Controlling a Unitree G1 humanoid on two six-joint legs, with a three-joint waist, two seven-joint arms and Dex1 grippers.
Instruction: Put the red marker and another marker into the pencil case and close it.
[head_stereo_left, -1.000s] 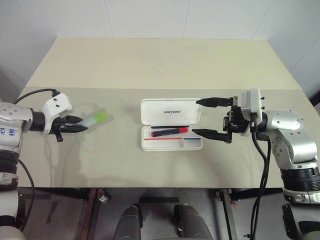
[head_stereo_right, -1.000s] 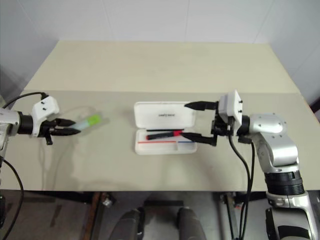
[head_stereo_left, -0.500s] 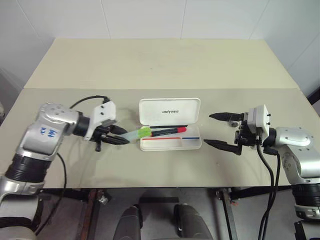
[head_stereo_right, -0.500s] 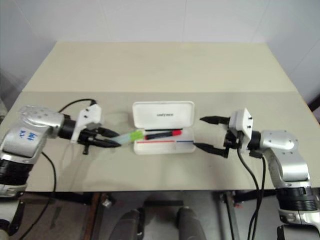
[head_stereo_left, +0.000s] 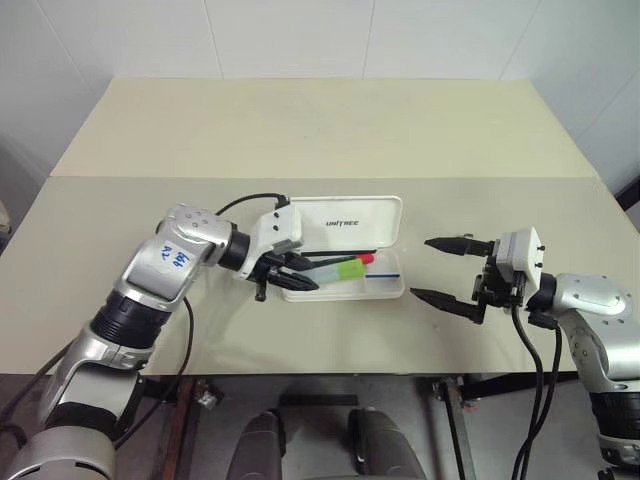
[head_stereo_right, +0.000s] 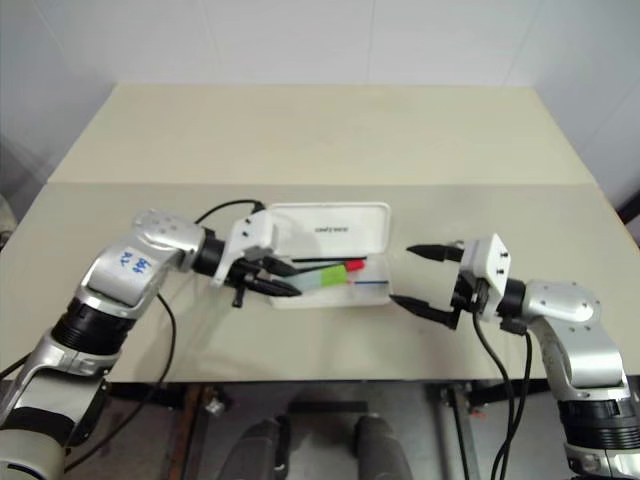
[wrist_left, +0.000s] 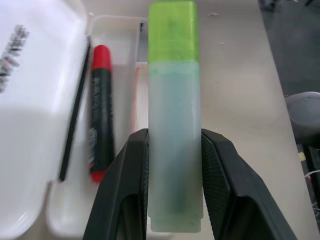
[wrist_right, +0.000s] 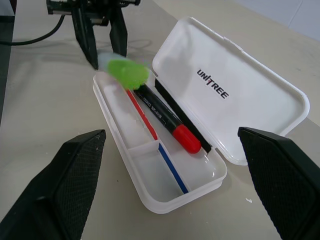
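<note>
The white pencil case (head_stereo_left: 385, 292) lies open at the table's middle, lid (head_stereo_left: 350, 222) folded back. In its tray lies the red marker (wrist_left: 100, 110), black-bodied with a red end, next to the hinge. My left gripper (head_stereo_left: 308, 276) is shut on the light-green marker (head_stereo_left: 335, 271), gripping its pale end. The green cap (wrist_left: 173, 30) points right, over the tray's front part beside the red marker. Whether it touches the tray I cannot tell. My right gripper (head_stereo_left: 420, 268) stands open just right of the case, empty and apart from it.
The beige table (head_stereo_left: 300, 130) stretches far behind the case, with a seam (head_stereo_left: 120, 178) across it. Its front edge (head_stereo_left: 330, 370) runs close below the case. A white wall stands behind.
My left gripper carried the green marker rightward from the table's left side to over the case's tray. My right gripper drew back to the right of the case and sank a little, still open.
</note>
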